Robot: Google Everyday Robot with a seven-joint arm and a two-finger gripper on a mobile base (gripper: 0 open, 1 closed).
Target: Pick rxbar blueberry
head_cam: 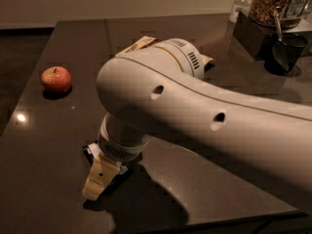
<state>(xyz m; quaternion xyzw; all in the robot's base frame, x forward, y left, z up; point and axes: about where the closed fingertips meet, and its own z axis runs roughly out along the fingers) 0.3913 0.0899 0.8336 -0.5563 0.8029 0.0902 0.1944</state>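
Observation:
The rxbar blueberry (91, 152) lies flat on the dark table near its front left edge. Its dark blue wrapper with a white label shows on both sides of one finger, the middle is hidden under my gripper. My gripper (101, 178) reaches down at a slant over the bar, and one cream finger (97, 182) rests against the bar's near side. The big white arm covers the other finger.
A red apple (56, 79) sits at the left of the dark table (44, 189). A cream-and-brown snack bag (141, 44) lies behind the arm. A black mesh cup (285, 52), a jar of granola (270, 4) and a dark box stand at the back right.

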